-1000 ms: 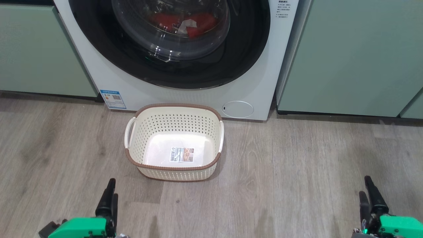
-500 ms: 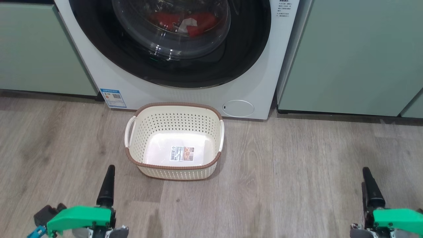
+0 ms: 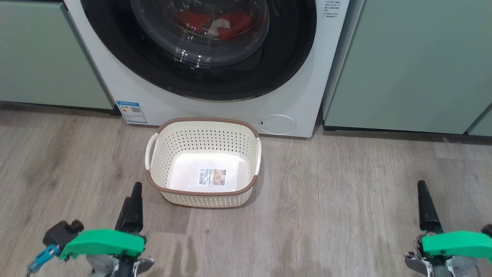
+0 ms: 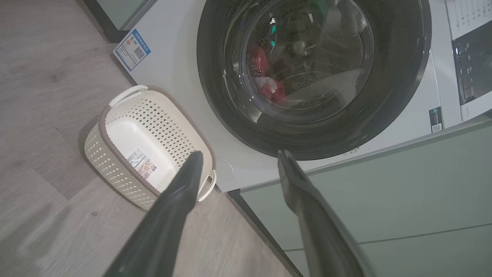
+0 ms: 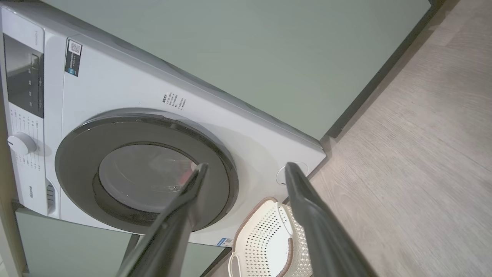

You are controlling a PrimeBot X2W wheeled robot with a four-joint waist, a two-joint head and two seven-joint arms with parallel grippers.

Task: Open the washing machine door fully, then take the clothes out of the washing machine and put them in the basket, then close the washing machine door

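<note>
The left gripper (image 4: 240,154) has its two long dark fingers spread wide with nothing between them. In the left wrist view they frame the lower edge of the machine's front. The right gripper (image 5: 246,165) stands just as wide and just as empty. Both hover low over the grey wood-grain plank floor (image 3: 346,200), one at each lower corner of the head view, fingers pointing toward the machine and well apart from it.

Between the two, nearer the left gripper, sits the small cream perforated plastic basket with a brown rim and white side handles (image 3: 203,140). It stands upright on the floor, close against the foot of the machine, and holds no clothing. A printed paper label (image 3: 211,177) is stuck to its inner bottom.

Behind it rises the white front-loading washing machine (image 3: 127,88), with a blue sticker (image 3: 132,111) at its lower left and a round flap (image 3: 277,124) at its lower right, just beside the basket's far corner. The large round door with a glossy black rim and bulging clear glass window (image 3: 284,57) lies shut, flush against the front. Through the glass the bright red garments with a patch of white (image 3: 238,19) show, heaped low in the drum — all of them inside the machine.

Pale green flat-fronted cabinets (image 3: 407,65) flank the machine on both sides.
</note>
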